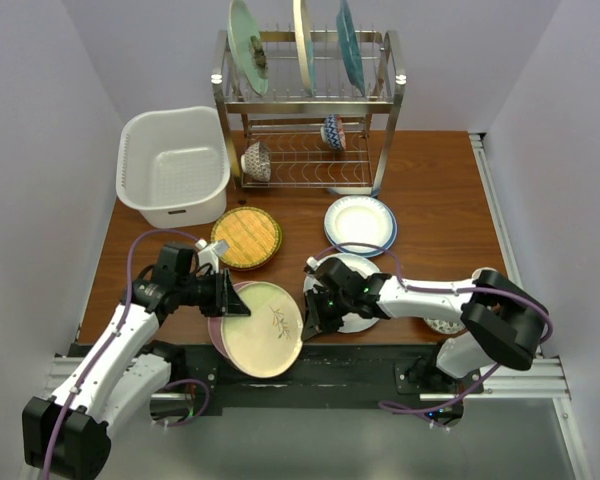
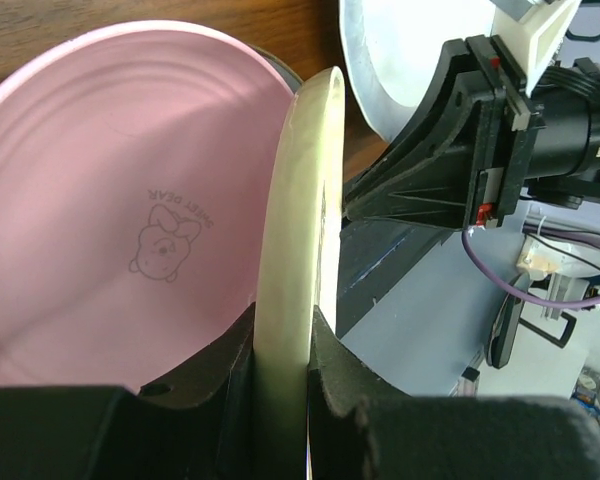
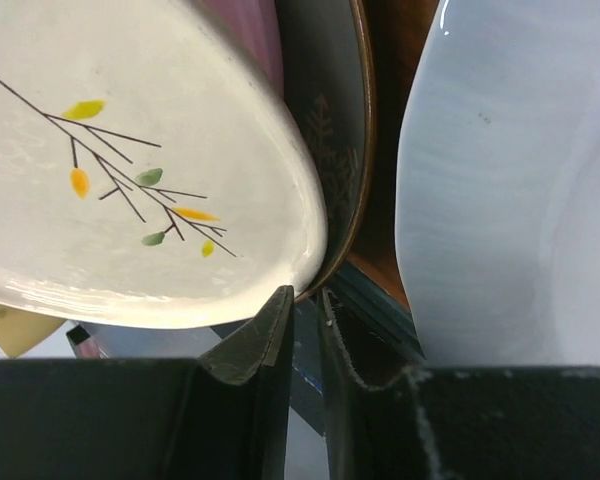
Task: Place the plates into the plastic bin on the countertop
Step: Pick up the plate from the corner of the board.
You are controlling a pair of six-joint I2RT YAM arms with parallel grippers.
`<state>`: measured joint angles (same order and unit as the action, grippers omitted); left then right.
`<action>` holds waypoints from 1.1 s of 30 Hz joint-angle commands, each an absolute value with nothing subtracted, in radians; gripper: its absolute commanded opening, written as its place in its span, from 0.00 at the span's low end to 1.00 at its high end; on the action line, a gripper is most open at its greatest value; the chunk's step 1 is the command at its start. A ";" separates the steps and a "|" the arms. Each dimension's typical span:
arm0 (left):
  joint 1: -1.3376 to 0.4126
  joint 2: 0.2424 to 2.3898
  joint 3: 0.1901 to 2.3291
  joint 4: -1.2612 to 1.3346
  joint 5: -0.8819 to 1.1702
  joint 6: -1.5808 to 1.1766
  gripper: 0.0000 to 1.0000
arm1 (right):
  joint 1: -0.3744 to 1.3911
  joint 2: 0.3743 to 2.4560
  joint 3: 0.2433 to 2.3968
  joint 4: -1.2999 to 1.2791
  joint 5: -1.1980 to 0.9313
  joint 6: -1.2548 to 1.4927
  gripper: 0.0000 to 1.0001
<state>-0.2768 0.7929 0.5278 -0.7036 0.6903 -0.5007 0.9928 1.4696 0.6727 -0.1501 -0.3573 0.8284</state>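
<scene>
Here cream plate [image 1: 267,332] tilted, left rim clamped in left gripper [image 1: 240,304].

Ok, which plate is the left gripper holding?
The cream plate with the leafy branch, pinched at its rim by the left gripper; the pink plate under it lies ungripped.

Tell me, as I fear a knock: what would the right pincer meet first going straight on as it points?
Probably the rim of the grey plate, right at the tips of the right pincer, with the cream plate held by the left pincer just beside it; depth is unclear.
</scene>
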 commanded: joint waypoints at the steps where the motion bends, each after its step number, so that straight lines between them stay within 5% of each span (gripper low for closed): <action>1: -0.285 0.790 0.564 -0.756 0.666 -0.462 0.00 | 0.996 1.419 0.704 -0.143 -0.348 0.804 0.24; 4: -0.285 0.785 0.569 -0.759 0.658 -0.468 0.00 | 0.997 1.398 0.707 -0.144 -0.348 0.798 0.32; 5: -0.285 0.784 0.571 -0.759 0.647 -0.471 0.00 | 0.997 1.393 0.707 -0.146 -0.345 0.798 0.46; 9: -0.285 0.772 0.577 -0.758 0.624 -0.485 0.00 | 0.997 1.362 0.698 -0.138 -0.339 0.790 0.61; 33: -0.285 0.710 0.620 -0.647 0.687 -0.623 0.00 | 0.996 1.301 0.715 -0.210 -0.311 0.776 0.65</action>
